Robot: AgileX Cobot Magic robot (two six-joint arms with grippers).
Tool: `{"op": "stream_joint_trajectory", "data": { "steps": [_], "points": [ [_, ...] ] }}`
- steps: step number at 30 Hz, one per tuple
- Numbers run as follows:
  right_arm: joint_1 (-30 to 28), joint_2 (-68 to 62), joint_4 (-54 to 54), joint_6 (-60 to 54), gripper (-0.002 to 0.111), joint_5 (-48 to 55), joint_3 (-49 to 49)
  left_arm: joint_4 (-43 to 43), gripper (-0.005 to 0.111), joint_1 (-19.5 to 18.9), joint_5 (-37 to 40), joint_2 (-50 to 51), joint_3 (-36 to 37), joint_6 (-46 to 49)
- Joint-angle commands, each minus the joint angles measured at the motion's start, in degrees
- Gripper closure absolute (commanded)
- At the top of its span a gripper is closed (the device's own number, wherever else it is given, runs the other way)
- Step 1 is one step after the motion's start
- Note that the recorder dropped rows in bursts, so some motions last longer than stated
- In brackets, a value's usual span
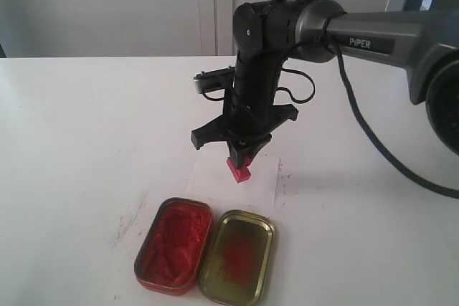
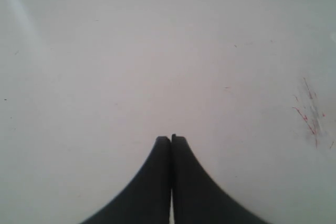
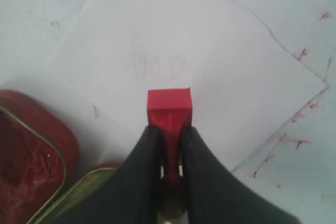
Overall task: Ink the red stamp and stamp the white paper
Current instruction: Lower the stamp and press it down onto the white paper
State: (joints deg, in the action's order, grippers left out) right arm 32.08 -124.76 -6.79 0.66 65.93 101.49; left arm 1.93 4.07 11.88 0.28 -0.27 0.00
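Grips small square-based red plastic stamp (image 3: 168,103) in black right claw (image 3: 170,132) over thin white paper sheet (image 3: 220,61); left claw (image 2: 171,139) pressed closed, empty.

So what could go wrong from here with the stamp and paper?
The white paper lies loose with nothing pinning it, so it may slide or lift with the red stamp in the right gripper. The mark already on it is very faint; another print could be as weak or overlap it.
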Motion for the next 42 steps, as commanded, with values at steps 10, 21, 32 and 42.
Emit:
{"op": "stream_joint_trajectory", "data": {
  "steps": [10, 21, 32, 42],
  "points": [
    [-0.16, -1.72, -0.49, -0.66, 0.108, -2.78, 0.68, -0.05, 0.107, -0.03, -0.28, -0.28, 0.27, 0.0],
    [-0.16, -3.45, 0.36, -0.66, 0.108, -2.87, 0.68, -0.05, 0.107, -0.03, -0.28, -0.28, 0.27, 0.0],
    [-0.16, -7.59, -1.17, -0.66, 0.108, -5.33, 0.68, -0.05, 0.107, -0.03, -0.28, -0.28, 0.27, 0.0],
    [-0.16, -10.28, -1.78, 0.11, 0.108, -5.35, 0.68, -0.05, 0.107, -0.03, -0.28, -0.28, 0.27, 0.0]
  ]
}}
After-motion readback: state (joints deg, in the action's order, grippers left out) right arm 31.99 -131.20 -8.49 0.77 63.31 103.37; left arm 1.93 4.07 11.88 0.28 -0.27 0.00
